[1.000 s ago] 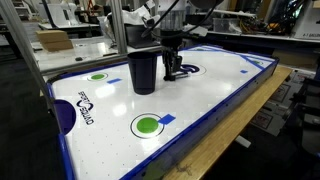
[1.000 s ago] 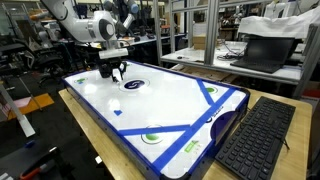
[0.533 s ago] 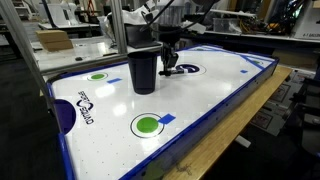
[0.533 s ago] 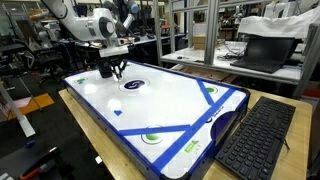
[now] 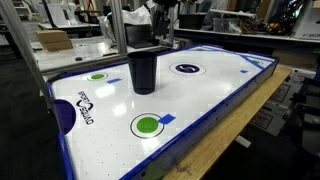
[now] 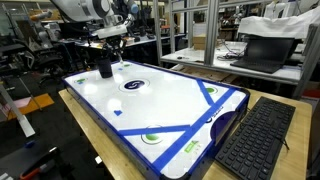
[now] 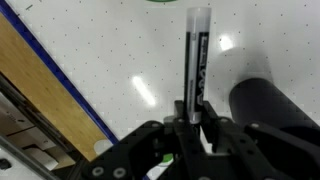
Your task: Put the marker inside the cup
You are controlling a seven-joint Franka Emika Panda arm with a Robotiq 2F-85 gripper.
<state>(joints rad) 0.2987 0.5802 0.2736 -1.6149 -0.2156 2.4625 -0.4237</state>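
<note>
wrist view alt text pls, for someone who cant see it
The gripper is shut on a black-and-white marker, holding it over a white dotted table. A dark cup shows just to the right of the marker in the picture, and the table's blue border runs diagonally on the left.

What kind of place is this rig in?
Probably a lab or workshop: an air hockey table sits on a wooden bench, a keyboard lies beside it, and what looks like a laptop stands on another bench behind.
</note>
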